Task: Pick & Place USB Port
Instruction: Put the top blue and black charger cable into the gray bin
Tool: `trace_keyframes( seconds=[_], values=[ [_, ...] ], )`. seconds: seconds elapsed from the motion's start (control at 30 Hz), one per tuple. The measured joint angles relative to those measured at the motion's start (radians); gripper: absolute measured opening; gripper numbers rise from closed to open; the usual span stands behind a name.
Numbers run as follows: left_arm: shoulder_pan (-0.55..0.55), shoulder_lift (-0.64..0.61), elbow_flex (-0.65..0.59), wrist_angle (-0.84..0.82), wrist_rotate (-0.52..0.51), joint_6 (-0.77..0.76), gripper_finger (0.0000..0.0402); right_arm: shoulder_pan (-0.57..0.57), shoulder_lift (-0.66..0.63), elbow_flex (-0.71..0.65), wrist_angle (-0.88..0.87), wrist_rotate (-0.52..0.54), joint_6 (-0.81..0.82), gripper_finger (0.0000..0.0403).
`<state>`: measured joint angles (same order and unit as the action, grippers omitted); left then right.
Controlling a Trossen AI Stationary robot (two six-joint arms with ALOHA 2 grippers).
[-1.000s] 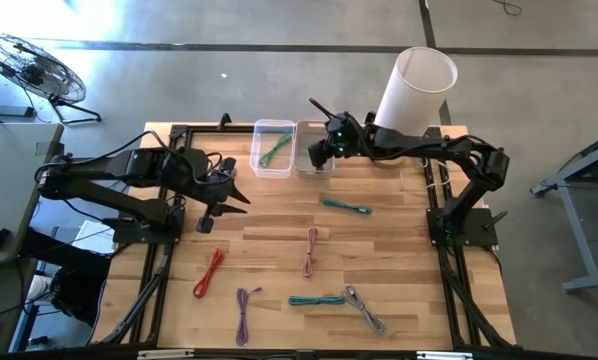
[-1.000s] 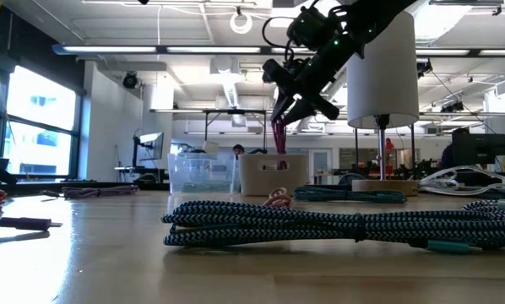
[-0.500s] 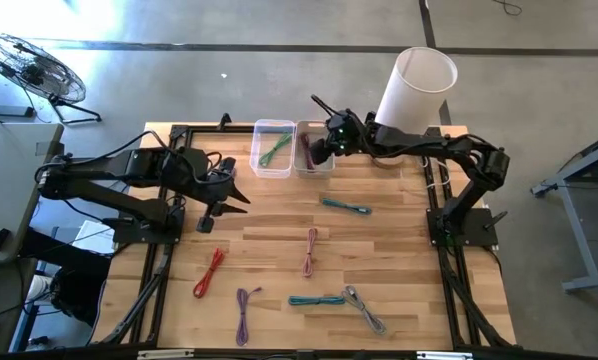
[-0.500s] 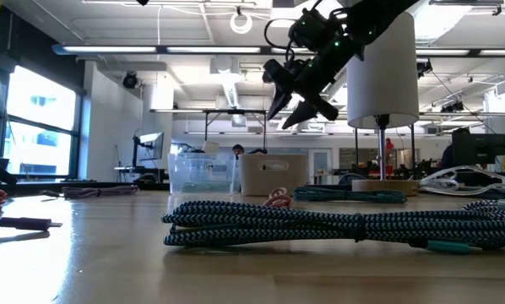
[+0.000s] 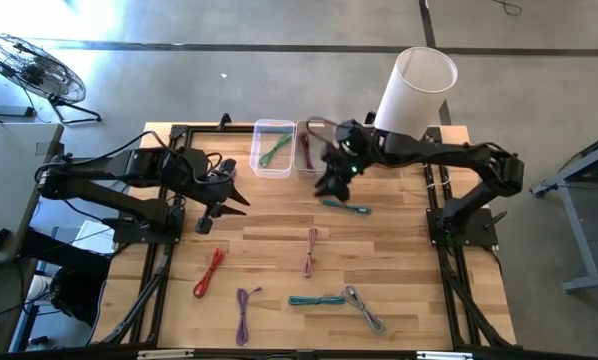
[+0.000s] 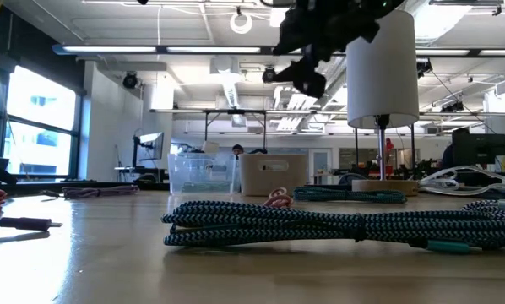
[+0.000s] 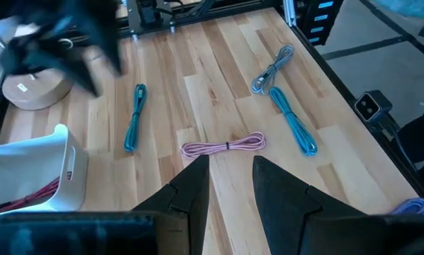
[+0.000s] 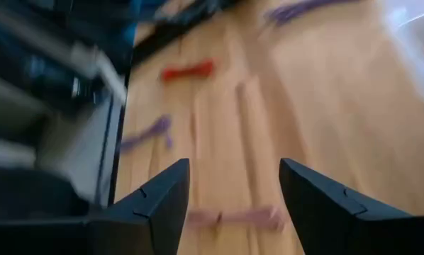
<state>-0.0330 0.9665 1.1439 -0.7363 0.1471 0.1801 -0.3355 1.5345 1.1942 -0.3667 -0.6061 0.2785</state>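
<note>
**Right gripper empty over the table, maroon cable in the white bin**

The wooden table carries several bundled USB cables and two bins at its far edge. A tall white cylinder stands at the far right corner on a round wooden base.

The right arm reaches from the right side toward the table's middle. Its right gripper hangs above the boards just in front of the bins, fingers spread apart with nothing between them; the right wrist view shows the pink cable on the table below in the gap. The left arm waits at the left side, and its left gripper has its fingers slightly parted and holds nothing.

The clear bin holds a green cable. Beside it, the white bin holds a maroon cable.

On the open boards lie a teal cable just beside the right gripper, a pink cable near the centre, a red cable on the left, a purple cable near the front edge, and a long teal cable touching a grey cable.
</note>
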Motion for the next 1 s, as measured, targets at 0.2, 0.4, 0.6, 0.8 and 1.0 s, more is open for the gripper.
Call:
trace_keyframes(
  seconds=[0.2, 0.4, 0.6, 0.8, 1.0],
  values=[
    [0.000, 0.000, 0.000, -0.044, -0.004, 0.025, 0.0106, 0.118, -0.045, 0.000, -0.226, 0.104, -0.212, 0.0210],
    [0.000, 0.000, 0.000, -0.080, -0.034, 0.025, 0.0106, 0.205, -0.030, 0.000, -0.438, 0.443, -0.382, 0.0210],
    [0.000, 0.000, 0.000, -0.083, -0.035, 0.025, 0.0106, 0.210, 0.008, 0.000, -0.458, 0.536, -0.389, 0.0210],
    [0.000, 0.000, 0.000, -0.083, -0.037, 0.025, 0.0106, 0.189, 0.077, 0.000, -0.521, 0.570, -0.392, 0.0210],
    [0.000, 0.000, 0.000, -0.083, -0.037, 0.024, 0.0106, 0.183, 0.147, 0.000, -0.536, 0.572, -0.392, 0.0210]
  ],
)
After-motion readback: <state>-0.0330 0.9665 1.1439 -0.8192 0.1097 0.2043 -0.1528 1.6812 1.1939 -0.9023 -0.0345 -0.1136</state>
